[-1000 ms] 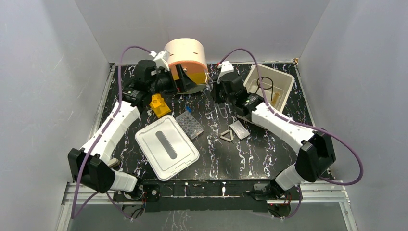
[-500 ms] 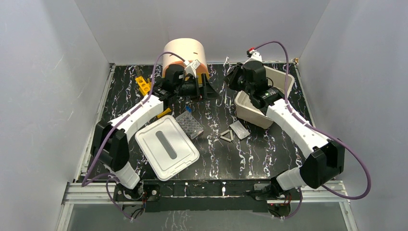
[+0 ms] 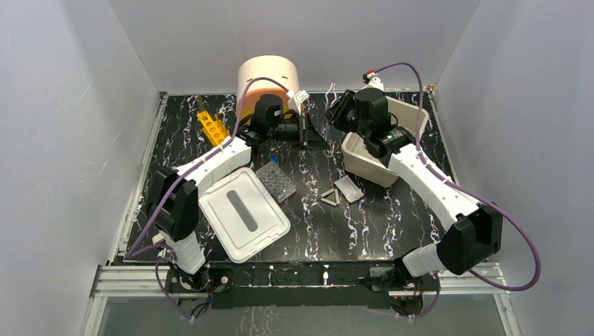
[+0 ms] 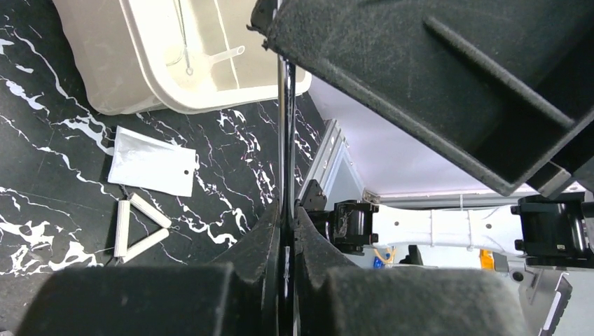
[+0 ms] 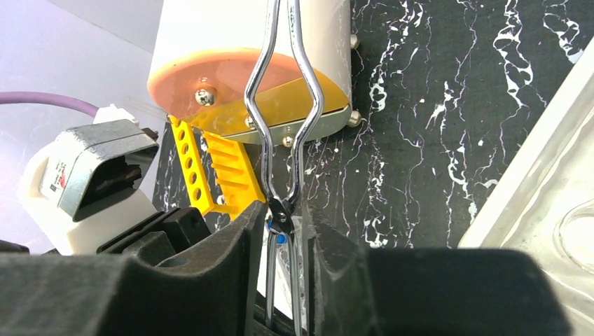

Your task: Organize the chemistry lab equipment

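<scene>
Chrome wire tongs [image 5: 284, 105] hang in the air in front of the round drawer unit [image 3: 270, 73], their tips [image 3: 329, 89] pointing to the back. My right gripper [image 5: 286, 210] [image 3: 335, 106] straddles them at the pivot, with its jaws slightly apart and a slit showing beside one rod. My left gripper [image 4: 286, 208] [image 3: 305, 131] is shut on the tongs' thin handle rod [image 4: 282, 140], right under the right gripper. On the table lie the clear well plate [image 3: 275, 180], the white triangle [image 3: 331, 197] [image 4: 136, 227], a flat white slide packet [image 3: 348, 188] [image 4: 150, 161] and the yellow rack [image 3: 212, 126] [image 5: 217, 168].
The white bin [image 3: 364, 164] [image 4: 119, 84] sits just right of both grippers, with thin clear items inside. Its grey-slotted lid [image 3: 243, 213] lies at the front left. The left wrist camera housing [image 5: 91, 175] is close beside the right fingers.
The left gripper has slid right in front of the drawer unit and closed on the tongs' handle. The right jaws have eased apart a little; the right arm has stayed in place since half a second ago.
</scene>
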You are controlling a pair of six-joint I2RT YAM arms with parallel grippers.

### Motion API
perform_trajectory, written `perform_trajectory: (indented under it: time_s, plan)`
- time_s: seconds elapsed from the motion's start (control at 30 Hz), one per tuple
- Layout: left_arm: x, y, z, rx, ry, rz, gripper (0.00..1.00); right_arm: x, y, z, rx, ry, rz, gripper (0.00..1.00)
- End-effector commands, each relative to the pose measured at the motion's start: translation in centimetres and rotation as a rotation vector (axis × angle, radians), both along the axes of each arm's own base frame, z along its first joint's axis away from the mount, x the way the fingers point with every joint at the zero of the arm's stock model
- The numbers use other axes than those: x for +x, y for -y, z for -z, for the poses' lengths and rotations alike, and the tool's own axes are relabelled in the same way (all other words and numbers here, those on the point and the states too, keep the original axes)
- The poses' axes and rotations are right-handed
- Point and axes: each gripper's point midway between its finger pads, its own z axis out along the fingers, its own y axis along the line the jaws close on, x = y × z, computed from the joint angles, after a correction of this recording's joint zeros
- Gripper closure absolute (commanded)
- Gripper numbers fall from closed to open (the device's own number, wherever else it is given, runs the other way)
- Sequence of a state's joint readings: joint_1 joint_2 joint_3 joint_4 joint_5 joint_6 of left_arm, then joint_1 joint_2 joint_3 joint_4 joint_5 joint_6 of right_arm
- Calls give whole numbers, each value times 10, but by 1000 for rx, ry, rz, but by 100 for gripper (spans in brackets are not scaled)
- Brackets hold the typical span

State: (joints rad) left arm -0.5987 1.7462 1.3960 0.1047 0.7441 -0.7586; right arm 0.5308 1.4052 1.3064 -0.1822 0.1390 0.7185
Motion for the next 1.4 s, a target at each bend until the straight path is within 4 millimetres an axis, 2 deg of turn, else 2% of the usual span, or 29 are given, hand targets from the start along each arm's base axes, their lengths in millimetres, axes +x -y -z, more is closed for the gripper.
perform_trajectory:
  time_s: [0.0,0.13,0.27,0.37,0.47,0.5,0.57,0.6,0.67,0.77,0.87,0.97,1.07,1.17,1.27,1.37]
  plan:
    - [-6,3,-26,-52,79,68,100,5,1,-29,56,31,10,61]
    - [-9,0,-25,-27,111,86,100,7,0,-14,50,-36,-25,53]
    - [-8,-2,-24,-2,137,96,100,6,-7,-10,48,-51,-70,53]
    - [-8,-2,-25,2,148,105,100,4,-11,-7,50,-71,-110,62]
    - [-6,-1,-28,-1,157,105,100,3,-11,-10,53,-63,-119,79]
    - [-4,-1,-26,10,151,95,97,4,-9,-12,50,-50,-115,84]
    - [0,-3,-21,49,137,64,58,7,-1,-17,37,-29,-87,90]
    - [3,-5,-19,67,137,49,44,9,4,-19,27,-18,-73,91]
    - [7,-9,-17,102,150,21,26,16,22,-25,-17,10,-6,92]
    - [9,-15,-18,138,186,3,12,24,54,-31,-142,56,93,92]
    - [8,-22,-20,172,221,-4,7,26,99,-36,-338,103,237,92]
    - [8,-32,-15,227,243,-25,5,24,144,-42,-499,132,361,91]
    - [7,-36,-8,253,240,-27,5,22,181,-45,-599,127,458,90]
    - [5,-38,-4,263,227,-28,4,22,215,-39,-618,79,541,92]
    - [12,-42,4,298,214,-72,4,27,207,-34,-563,80,476,94]
    - [27,-55,14,392,211,-173,3,30,181,-21,-495,47,347,94]
